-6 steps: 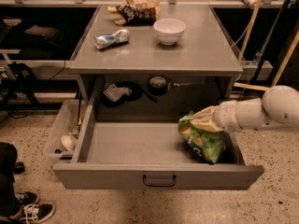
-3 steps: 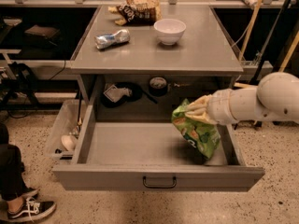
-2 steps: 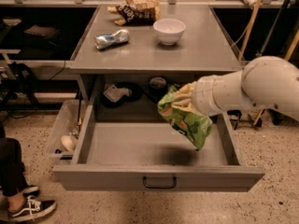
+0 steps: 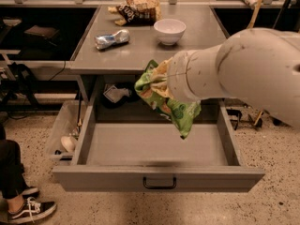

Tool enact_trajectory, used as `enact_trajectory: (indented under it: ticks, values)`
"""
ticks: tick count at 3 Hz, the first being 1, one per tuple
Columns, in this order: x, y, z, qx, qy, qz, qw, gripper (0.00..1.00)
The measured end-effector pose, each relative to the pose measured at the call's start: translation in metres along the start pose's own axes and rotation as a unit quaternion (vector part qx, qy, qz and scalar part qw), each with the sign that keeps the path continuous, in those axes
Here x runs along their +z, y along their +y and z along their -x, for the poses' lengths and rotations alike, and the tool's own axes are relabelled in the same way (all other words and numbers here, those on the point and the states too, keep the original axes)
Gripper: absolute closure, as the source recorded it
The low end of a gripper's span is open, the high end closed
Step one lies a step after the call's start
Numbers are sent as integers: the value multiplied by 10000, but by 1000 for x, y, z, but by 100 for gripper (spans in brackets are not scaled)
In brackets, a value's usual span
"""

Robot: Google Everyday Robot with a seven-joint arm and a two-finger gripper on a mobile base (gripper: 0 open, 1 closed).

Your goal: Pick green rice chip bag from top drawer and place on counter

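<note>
The green rice chip bag (image 4: 180, 114) hangs in the air above the open top drawer (image 4: 159, 176), level with the counter's front edge. My gripper (image 4: 161, 78) is shut on the bag's upper end, mostly hidden behind my thick white arm (image 4: 243, 69), which reaches in from the right. The drawer is pulled out and its floor is bare; its dark handle (image 4: 160, 183) faces me. The grey counter (image 4: 140, 53) lies just behind the bag.
On the counter stand a white bowl (image 4: 169, 30), a crushed silver can (image 4: 111, 39) and a brown-and-white chip bag (image 4: 138, 8). Dark shelf under the counter holds small items (image 4: 115, 93). A bin (image 4: 65, 135) sits left of the drawer. A person's shoe (image 4: 28, 209) is at lower left.
My gripper has lifted the green bag up out of the drawer's right side and carried it left and toward the camera, up to counter height. The arm now fills the right of the view.
</note>
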State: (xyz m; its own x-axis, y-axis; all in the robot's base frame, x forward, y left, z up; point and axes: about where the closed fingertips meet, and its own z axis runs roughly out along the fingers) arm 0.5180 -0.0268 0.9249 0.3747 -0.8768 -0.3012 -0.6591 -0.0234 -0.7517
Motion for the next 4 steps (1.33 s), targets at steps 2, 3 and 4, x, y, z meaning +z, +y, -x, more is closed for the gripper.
enact_trajectory:
  ticks: [2,3,4]
  values:
    - [0,-20,-10,-10,7,-215,9998,100]
    - [5,-70,-42,-32,202,-440,9988,100]
    - [14,-139,-80,-310,653,-646,9953,100]
